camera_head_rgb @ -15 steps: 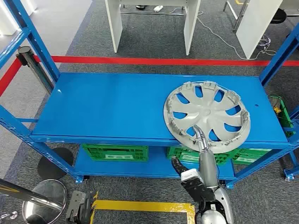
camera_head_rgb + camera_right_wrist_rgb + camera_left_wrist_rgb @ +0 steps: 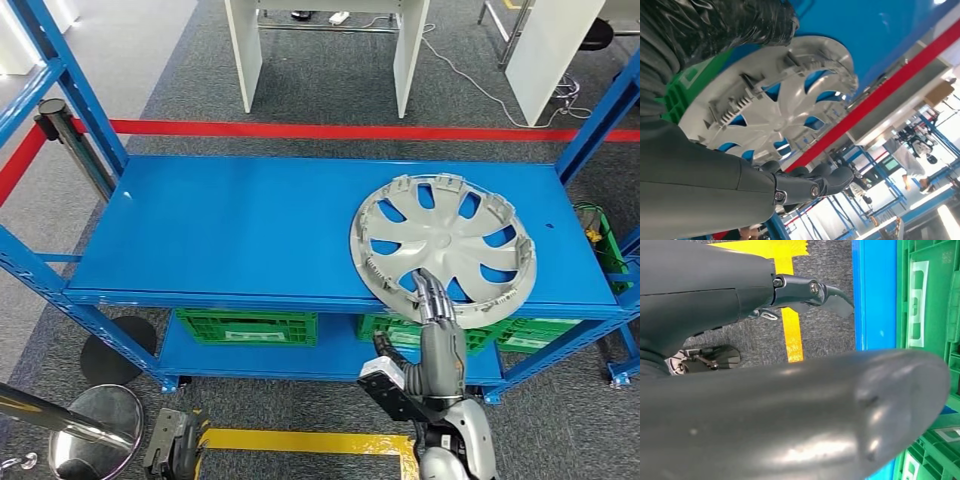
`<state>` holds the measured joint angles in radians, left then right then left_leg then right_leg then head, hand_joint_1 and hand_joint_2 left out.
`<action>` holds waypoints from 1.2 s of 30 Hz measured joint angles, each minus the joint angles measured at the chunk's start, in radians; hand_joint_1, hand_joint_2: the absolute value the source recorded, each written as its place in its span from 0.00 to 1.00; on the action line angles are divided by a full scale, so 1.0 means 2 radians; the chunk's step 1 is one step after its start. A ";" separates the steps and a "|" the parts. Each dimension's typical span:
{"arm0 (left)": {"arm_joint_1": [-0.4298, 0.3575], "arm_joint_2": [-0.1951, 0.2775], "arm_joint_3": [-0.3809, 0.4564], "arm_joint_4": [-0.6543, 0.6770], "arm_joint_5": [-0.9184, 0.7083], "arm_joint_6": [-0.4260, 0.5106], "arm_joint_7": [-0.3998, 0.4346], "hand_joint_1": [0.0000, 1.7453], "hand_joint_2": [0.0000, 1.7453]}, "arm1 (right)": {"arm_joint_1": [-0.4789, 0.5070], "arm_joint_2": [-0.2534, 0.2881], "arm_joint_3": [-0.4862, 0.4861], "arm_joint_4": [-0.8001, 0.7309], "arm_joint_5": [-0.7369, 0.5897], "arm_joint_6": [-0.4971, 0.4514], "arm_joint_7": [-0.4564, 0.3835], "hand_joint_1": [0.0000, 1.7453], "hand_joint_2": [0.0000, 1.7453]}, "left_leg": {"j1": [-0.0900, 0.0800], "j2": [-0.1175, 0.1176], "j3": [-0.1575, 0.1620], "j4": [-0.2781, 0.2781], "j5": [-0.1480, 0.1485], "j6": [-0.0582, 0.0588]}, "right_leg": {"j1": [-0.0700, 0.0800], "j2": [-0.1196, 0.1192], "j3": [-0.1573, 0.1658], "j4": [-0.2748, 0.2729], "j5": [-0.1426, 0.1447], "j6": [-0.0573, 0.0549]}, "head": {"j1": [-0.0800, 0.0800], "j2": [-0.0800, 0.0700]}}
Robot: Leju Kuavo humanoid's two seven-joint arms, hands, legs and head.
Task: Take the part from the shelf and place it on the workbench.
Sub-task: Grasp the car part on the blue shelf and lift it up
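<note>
Grey carpet, crossed by a red line (image 2: 362,131) and marked with yellow tape (image 2: 302,441), is seen beneath a blue steel shelf (image 2: 226,230) whose top deck carries the part. That part, a silver hubcap (image 2: 441,245) with curved spokes and a clipped rim, is laid on the right half of the deck, its inner side turned up, and its near edge is set at the front lip of the shelf, possibly slightly over it.

At that near edge the right hand (image 2: 436,325) is raised from below, fingers (image 2: 432,295) extended and held close together, their tips placed on the hubcap's rim between two spokes (no closed grip on it can be made out). In the right wrist view the hubcap (image 2: 772,107) is seen close beyond the dark fingers (image 2: 828,181), which are stretched out rather than curled around anything.

The left hand (image 2: 175,445) is hung low beside the yellow tape; in the left wrist view its fingers (image 2: 817,292) are shown extended over the carpet with nothing held.

On the lower deck, green crates (image 2: 245,327) are stored, one under the left half of the shelf and others under the hubcap. White furniture legs (image 2: 245,50) are placed beyond the red line, and a chrome stanchion base (image 2: 94,430) is seen at the near left.
</note>
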<state>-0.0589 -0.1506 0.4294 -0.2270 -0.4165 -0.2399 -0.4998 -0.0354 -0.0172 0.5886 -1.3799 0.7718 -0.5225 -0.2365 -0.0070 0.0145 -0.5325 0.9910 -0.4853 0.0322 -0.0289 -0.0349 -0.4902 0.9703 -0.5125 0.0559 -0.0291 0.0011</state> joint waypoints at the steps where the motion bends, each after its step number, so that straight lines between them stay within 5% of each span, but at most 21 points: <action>1: 0.000 0.000 -0.001 0.000 0.000 0.000 0.000 0.00 0.00 | 0.000 0.000 0.000 0.003 0.003 0.000 0.002 0.00 1.00 | 0.000 0.000 0.000 0.000 0.000 0.000 | 0.000 0.000 0.000 0.000 0.000 0.000 | 0.000 0.000; 36: -0.005 0.000 -0.028 0.000 0.010 0.007 0.029 0.00 0.00 | -0.059 -0.014 0.010 0.119 0.228 -0.017 0.116 0.00 1.00 | 0.000 0.000 0.000 0.000 0.000 0.000 | 0.000 0.000 0.000 0.000 0.000 0.000 | 0.000 0.000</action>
<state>-0.0679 -0.1500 0.3735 -0.2274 -0.3956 -0.2262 -0.4421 -0.1539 -0.0452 0.6077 -1.1422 1.2269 -0.5571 -0.0037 -0.0070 0.0146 -0.5326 0.9910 -0.4853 0.0323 -0.0289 -0.0348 -0.4904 0.9704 -0.5124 0.0560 -0.0290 0.0011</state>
